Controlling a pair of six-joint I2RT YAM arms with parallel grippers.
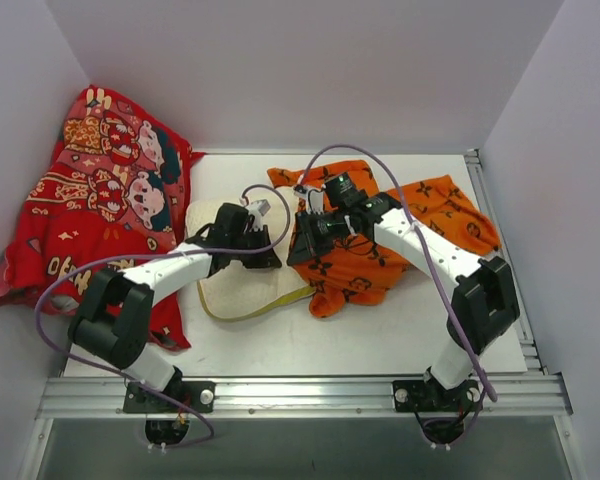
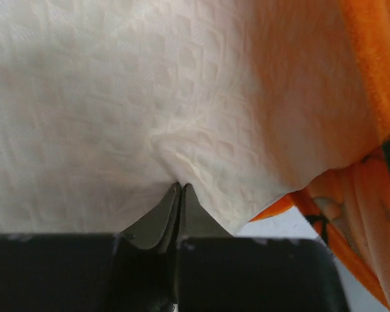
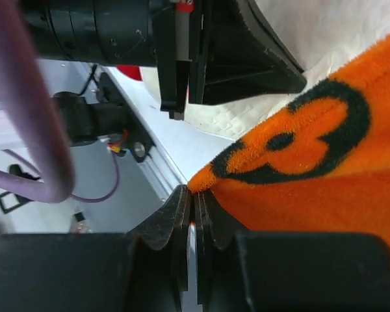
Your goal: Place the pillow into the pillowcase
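A crumpled red cloth printed with cartoon figures [image 1: 105,195] lies at the far left of the white table [image 1: 380,335], partly against the left wall. Just to its right, the flat cream-white textured pillow [image 1: 208,218] rests on the table, its yellow-green side band [image 1: 265,303] curving along its near edge. The left arm reaches across the pillow, and the left gripper [image 1: 270,258] sits at the pillow's right side. In the left wrist view its jaws are pressed together on a small fold of the pillow's [image 2: 149,97] quilted cover, which puckers where the fingertips [image 2: 171,207] pinch it.

The bright orange fabric pillowcase with black flower motifs [image 1: 435,215] lies right of the pillow, bunched, spreading toward the right edge of the table. Its left edge meets the pillow's right side. The left wrist view shows orange cloth [image 2: 374,71] over the pillow's right edge and below it, so that part of the pillow looks to be inside the opening; how far it goes in cannot be told.

The right gripper [image 1: 298,250] hangs over the pillowcase's left edge, close to the left gripper. In the right wrist view its jaws are clamped on the orange hem [image 3: 312,188], at a black flower motif, with the cream pillow [image 3: 325,29] just beyond.
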